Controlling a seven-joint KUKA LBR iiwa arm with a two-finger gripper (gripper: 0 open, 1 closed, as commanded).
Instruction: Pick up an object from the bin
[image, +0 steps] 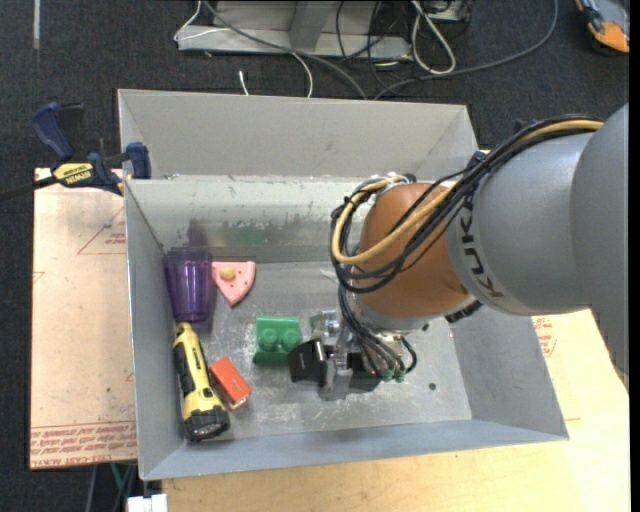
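Observation:
My gripper (345, 372) is low in the bin's middle front, beneath the arm's orange cover. A small black piece sits right against its left side; I cannot tell whether it is part of the gripper or something gripped. Just left of that lies a green toy brick (274, 338), flat on the floor and apart from the gripper. A bit of green (401, 371) peeks out under the gripper's right side, mostly hidden.
An orange block (230, 382) and a yellow-and-black hand tool (194, 384) lie at the front left. A purple cup (187, 286) and a pink wedge (235, 282) sit at the back left. The arm covers the bin's right half.

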